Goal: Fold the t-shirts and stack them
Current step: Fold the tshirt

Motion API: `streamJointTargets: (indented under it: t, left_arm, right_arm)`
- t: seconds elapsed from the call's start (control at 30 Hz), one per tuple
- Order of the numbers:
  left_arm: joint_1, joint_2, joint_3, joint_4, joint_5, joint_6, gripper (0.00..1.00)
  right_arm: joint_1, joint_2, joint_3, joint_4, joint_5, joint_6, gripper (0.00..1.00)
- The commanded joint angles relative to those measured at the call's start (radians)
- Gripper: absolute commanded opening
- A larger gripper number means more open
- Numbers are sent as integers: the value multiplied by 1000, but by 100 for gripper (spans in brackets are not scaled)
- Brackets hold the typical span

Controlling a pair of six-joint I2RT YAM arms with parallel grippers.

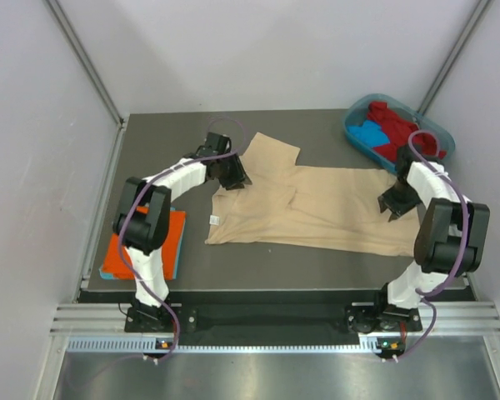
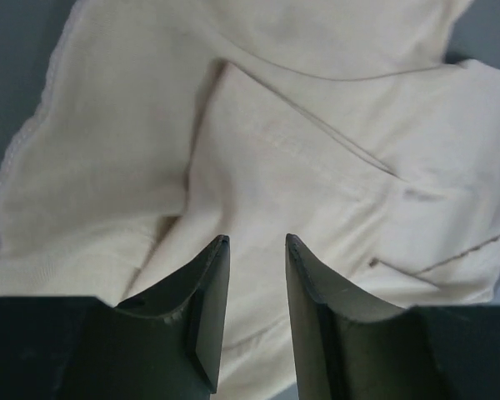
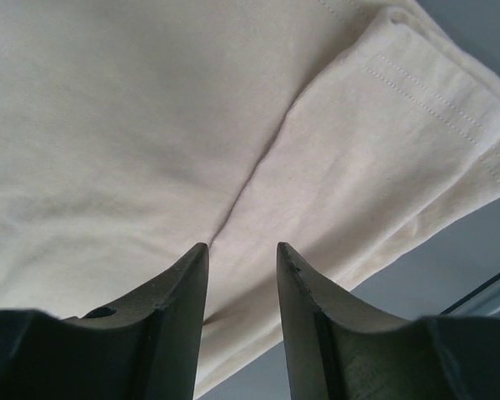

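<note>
Your right hand (image 3: 242, 247) sits close over the beige t-shirt (image 3: 108, 125), its two dark fingers (image 3: 177, 321) parted, and you can see cloth in the gap between them. The shirt fills nearly all of your view. A fold edge (image 3: 267, 158) runs on a slant from the upper right down into that gap. Left of it the cloth lies smooth, and right of it lies a folded-over flap (image 3: 375, 167). You've got the flap's hem (image 3: 437, 104), with two rows of stitching, along its outer side. Past that is bare grey counter (image 3: 417, 283), at lower right and in the top right corner. You can't tell from here whether the fingertips touch the cloth.
</note>
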Motion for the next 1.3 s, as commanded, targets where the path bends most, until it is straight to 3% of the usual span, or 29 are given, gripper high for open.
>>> streamJointTargets:
  t: [0.0,0.5,0.77,1.03,1.13,1.27]
  left_arm:
    - [17,96,58,0,36,19,38]
    - [50,164,50,-6,-2,19,37]
    - [52,176,62,-17,-15,19,37]
    - [52,183,65,-20,-7,12,30]
    - [52,183,65,-19,-5,12,24]
    - [52,184,67,-19,7,12,3]
  right_arm:
    - [41,52,78,-70,-6,70,39]
    - [185,162,106,-69,-17,201,37]
    - [198,189,77,-42,-20,205,32]
    - [196,172,36,-21,-32,201,24]
    - [196,172,16,-7,-50,201,25]
    - [195,174,9,-1,-49,196,25]
